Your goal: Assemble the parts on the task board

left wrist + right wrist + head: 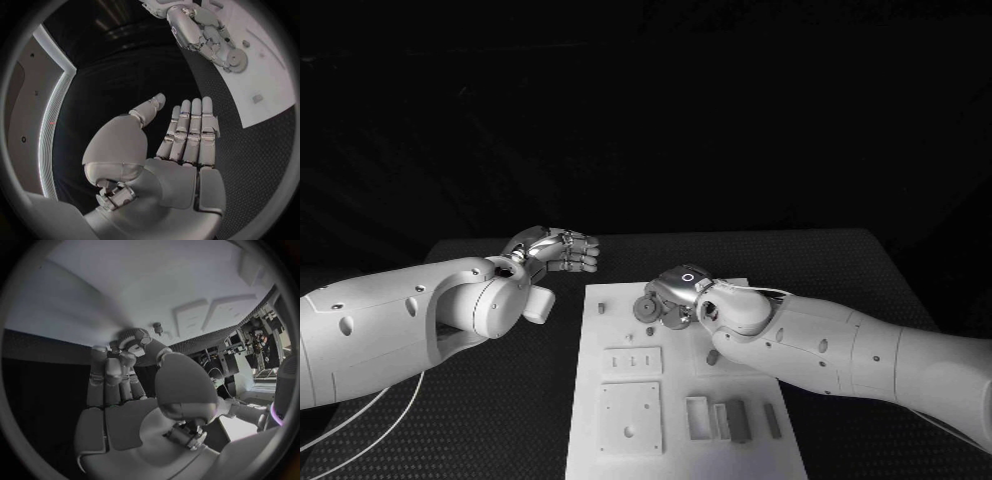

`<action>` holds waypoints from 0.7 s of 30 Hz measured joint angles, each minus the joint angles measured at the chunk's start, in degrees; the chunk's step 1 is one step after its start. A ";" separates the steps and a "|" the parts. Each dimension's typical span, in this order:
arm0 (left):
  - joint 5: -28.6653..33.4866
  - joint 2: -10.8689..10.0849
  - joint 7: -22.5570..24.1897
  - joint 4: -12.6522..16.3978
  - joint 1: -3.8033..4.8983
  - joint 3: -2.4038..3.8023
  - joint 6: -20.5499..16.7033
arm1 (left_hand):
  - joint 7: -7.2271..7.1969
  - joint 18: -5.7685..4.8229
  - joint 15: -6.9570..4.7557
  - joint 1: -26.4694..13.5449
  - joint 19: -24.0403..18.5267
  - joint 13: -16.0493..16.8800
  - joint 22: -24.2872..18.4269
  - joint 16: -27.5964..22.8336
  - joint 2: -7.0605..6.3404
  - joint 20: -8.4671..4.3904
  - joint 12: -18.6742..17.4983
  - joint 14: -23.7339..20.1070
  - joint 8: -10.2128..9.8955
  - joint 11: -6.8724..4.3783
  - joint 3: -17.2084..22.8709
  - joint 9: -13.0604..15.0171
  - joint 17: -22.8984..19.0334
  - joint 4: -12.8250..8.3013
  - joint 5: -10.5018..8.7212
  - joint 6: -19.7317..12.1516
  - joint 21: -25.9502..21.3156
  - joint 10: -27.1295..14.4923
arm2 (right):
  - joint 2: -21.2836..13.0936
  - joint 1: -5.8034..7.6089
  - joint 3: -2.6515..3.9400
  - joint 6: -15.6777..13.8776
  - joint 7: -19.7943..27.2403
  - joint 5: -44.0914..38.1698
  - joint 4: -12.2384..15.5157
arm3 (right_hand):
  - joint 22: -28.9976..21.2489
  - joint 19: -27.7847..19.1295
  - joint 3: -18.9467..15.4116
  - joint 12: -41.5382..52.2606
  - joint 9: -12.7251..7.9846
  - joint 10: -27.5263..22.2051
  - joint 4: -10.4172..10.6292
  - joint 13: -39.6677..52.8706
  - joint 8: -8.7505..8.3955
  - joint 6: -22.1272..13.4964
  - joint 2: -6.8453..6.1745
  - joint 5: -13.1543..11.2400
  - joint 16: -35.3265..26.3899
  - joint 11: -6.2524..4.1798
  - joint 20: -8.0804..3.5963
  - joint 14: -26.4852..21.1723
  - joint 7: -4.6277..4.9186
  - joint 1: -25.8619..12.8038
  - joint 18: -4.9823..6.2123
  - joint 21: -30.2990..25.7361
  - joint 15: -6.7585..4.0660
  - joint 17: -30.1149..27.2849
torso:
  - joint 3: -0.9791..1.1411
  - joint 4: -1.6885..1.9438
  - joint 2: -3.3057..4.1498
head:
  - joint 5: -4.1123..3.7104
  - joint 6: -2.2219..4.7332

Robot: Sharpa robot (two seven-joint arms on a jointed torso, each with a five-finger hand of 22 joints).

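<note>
Black textured matting covers the table (488, 420), and the white task board (678, 440) lies at its middle, running lengthwise away from the robot. Two square raised plates (632, 417) sit one behind the other on the near left part of the board, and a row of narrow upright parts (733, 418) stands on the near right part. A round grey gear-like part (651, 307) sits at the far end of the board. The right hand (678, 295) is over that far end, its fingers bent down onto the round part; the left wrist view shows the fingertips (220, 56) pinching the disc (236, 60) against the board. The right wrist view shows the thumb and a finger closed together around a small round piece (132, 338) above the white surface. The left hand (557, 250) is off the board, above the mat just beside the board's far left corner. In the left wrist view its fingers (190, 131) are stretched out straight and side by side, thumb apart, with nothing held.
</note>
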 measured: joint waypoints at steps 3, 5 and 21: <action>0.00 -0.01 0.00 0.01 0.00 -0.01 0.00 | 0.00 0.00 0.00 0.00 0.00 0.00 0.00 0.00 0.00 0.00 0.00 0.00 0.00 0.02 0.00 0.00 0.00 0.00 0.00 0.00 0.00 -0.02 | -0.38 -0.07 -0.11 0.42 0.20 0.83 -0.26 | 0.00 -0.09 1.62 0.00 0.26 -0.13 0.04 0.00 0.70 0.00 0.03 0.00 0.00 0.02 -0.05 -0.07 0.00 0.03 0.00 0.00 -0.06 0.00 | 0.00 -0.01 0.00 | 0.02 -0.01; 0.00 -0.03 -0.01 0.01 0.00 -0.01 0.00 | 0.00 0.00 0.00 0.00 0.00 0.00 0.00 0.00 0.00 0.00 0.00 0.00 0.00 0.02 0.00 0.00 0.00 0.00 0.00 0.00 0.00 -0.02 | -0.91 -0.21 -0.19 0.60 0.30 1.30 -0.23 | 0.00 -0.09 2.42 0.00 0.03 -0.13 0.02 0.00 0.37 0.00 0.03 0.00 0.25 0.02 -0.05 -0.07 0.00 0.03 0.00 0.00 -0.06 0.00 | 0.01 -0.02 0.00 | 0.02 -0.01; 0.00 -0.31 -0.02 0.04 0.00 0.01 -0.02 | 0.00 -0.01 0.00 -0.23 0.00 0.00 0.04 -0.22 -0.23 0.00 -0.02 0.00 0.00 0.02 0.00 0.00 0.05 0.00 0.00 0.00 0.00 -0.02 | -4.97 0.17 0.74 -0.13 0.36 2.90 2.84 | 0.00 -0.10 3.89 0.28 0.07 -0.12 -0.07 0.01 0.70 0.23 -0.05 0.00 0.49 0.03 -0.04 -0.22 -0.22 -0.52 0.01 0.03 0.10 0.05 | 0.04 -0.16 -0.02 | -0.10 0.21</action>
